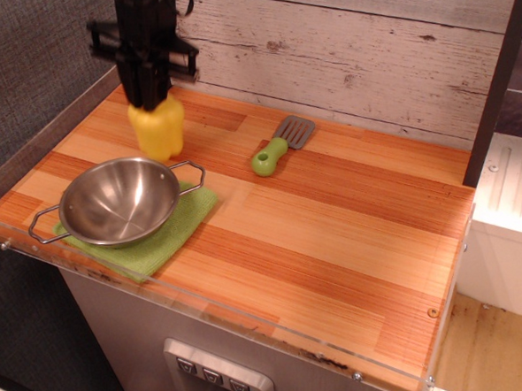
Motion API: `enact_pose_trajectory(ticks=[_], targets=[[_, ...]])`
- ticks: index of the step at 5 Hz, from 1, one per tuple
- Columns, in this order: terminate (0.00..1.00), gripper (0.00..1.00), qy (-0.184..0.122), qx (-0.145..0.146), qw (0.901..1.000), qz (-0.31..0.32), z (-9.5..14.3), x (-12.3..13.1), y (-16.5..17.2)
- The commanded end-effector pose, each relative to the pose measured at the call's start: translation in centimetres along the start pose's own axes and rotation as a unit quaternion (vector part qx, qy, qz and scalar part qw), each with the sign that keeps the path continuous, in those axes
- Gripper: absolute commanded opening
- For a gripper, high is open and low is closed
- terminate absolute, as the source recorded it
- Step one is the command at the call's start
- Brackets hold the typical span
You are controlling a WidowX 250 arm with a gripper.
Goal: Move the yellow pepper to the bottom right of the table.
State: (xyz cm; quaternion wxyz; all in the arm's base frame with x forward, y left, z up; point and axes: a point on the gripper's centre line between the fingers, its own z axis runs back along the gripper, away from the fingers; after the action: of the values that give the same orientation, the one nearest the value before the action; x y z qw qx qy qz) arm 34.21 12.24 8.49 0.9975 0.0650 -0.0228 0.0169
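Observation:
The yellow pepper (pixel 158 131) stands at the far left of the striped wood table (pixel 334 235), just behind the steel bowl. My black gripper (pixel 150 98) comes straight down onto the pepper's top. Its fingers are drawn together on the top of the pepper, and they hide the stem. I cannot tell whether the pepper's base touches the table. The near right part of the table lies far from the gripper.
A steel bowl (pixel 119 200) with wire handles sits on a green cloth (pixel 170 236) at the front left. A green-handled grey spatula (pixel 280 146) lies mid-table near the back. A plank wall runs behind, and a clear plastic rim (pixel 251 316) lines the front edge.

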Motion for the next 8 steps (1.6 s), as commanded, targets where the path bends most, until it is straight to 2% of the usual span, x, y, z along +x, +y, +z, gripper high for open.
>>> enact_pose_trajectory(ticks=[1, 2, 3, 4, 5, 8], targets=[[0.00, 0.00, -0.140, -0.101, 0.9816, -0.082, 8.9, -3.5, -6.9], [0.00, 0.00, -0.142, -0.141, 0.9696, -0.141, 9.0, -5.8, -11.2], [0.00, 0.00, -0.118, -0.134, 0.9623, -0.205, 7.9, -8.2, -16.1], [0.00, 0.00, -0.089, -0.115, 0.9601, -0.239, 6.3, -9.5, -19.3], [0.00, 0.00, -0.076, -0.095, 0.9593, -0.255, 5.4, -9.8, -20.0], [0.00, 0.00, -0.046, -0.084, 0.9604, -0.262, 3.3, -9.9, -19.8]])
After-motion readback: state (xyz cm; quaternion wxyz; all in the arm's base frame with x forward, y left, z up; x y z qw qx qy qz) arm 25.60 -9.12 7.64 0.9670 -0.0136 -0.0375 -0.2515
